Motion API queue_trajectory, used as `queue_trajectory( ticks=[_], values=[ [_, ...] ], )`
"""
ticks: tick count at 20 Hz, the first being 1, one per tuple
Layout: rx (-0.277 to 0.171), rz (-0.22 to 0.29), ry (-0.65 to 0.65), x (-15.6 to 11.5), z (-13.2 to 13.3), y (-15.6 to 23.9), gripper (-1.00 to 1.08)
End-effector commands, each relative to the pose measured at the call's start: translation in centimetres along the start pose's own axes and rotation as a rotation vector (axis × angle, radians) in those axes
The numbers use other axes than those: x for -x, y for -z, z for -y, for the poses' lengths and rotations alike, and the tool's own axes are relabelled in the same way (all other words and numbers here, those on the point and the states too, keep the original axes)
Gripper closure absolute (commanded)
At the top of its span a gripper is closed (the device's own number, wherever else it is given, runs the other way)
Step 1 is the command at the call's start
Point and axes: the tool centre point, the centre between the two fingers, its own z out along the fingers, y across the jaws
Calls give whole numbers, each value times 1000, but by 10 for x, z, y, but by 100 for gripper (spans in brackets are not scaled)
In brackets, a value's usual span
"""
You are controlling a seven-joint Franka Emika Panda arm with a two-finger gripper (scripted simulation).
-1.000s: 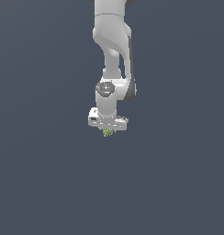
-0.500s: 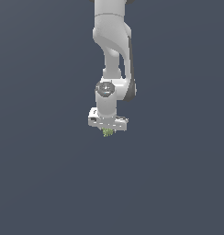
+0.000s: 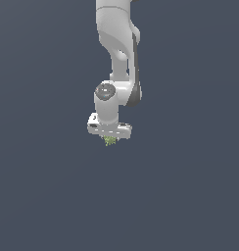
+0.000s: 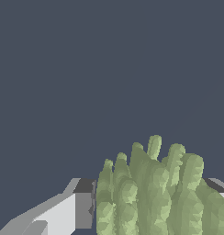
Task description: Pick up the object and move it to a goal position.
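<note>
Wrist view shows the gripper [image 4: 153,206] closed on the clump [image 4: 155,193] (yellow-green, spiky), one finger [image 4: 63,213] pressed against its side.

a yellow-green clump of stubby, spiky lobes [image 4: 155,193] fills the space between the two white-and-grey fingers [image 4: 70,211], one finger showing broadly on one side and only a sliver of the other past the clump. behind them lies plain dark grey-blue background.
</note>
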Motion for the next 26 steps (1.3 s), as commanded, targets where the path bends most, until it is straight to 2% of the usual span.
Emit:
queue_trajectory(
  ticks=[1, 15, 20, 26],
  values=[
    [0, -1, -1, -7, -13, 12, 108],
    [0, 0, -1, -64, -103, 102, 108],
    [0, 0, -1, -77, -121, 121, 108],
    [0, 0, -1, -86, -132, 131, 108]
  ],
)
